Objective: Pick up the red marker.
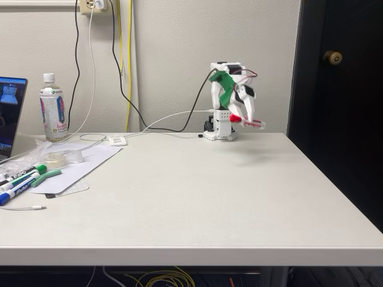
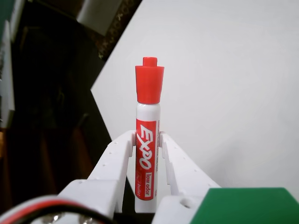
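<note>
The red marker point(image 2: 148, 135) is pinched by its white barrel between the two fingers of the gripper point(image 2: 147, 142), with the red cap standing out well past the fingertips. In the fixed view the gripper point(image 1: 246, 121) is raised well above the counter point(image 1: 197, 197), near its far edge, and the red marker point(image 1: 244, 122) juts out sideways from it, roughly level.

The hold looks narrow: the fingers meet the barrel only along a short stretch near their tips, and much of the marker's length hangs beyond them on the cap side. A smooth round barrel in hard plastic fingers is likely to pivot or creep if the arm swings or jolts, and the long overhang would give that slip its leverage. Any easing of the squeeze would drop it, and from this height it would probably bounce and roll. The counter's right edge lies not far beyond the gripper in the fixed view, and the wrist view shows that edge close under the marker, so a fall there could send it to the floor.

Far off to the gripper's other side lie the other markers point(image 1: 27, 178) and a bottle point(image 1: 52, 109), too distant to interfere.
</note>
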`<action>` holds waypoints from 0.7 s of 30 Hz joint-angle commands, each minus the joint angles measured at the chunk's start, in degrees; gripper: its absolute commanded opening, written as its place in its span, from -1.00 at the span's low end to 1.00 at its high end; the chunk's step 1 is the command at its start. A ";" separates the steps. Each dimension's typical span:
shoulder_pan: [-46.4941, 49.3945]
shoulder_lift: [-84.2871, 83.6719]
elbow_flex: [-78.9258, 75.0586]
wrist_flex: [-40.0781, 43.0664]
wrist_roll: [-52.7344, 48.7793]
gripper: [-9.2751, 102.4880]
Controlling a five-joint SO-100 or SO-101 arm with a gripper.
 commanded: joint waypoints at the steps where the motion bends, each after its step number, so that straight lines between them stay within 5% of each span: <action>1: 1.58 2.55 -0.35 -4.57 4.83 -0.77; 7: 5.71 4.92 -0.18 -10.63 13.45 -0.77; 21: 14.06 16.79 8.44 -12.30 16.00 -0.77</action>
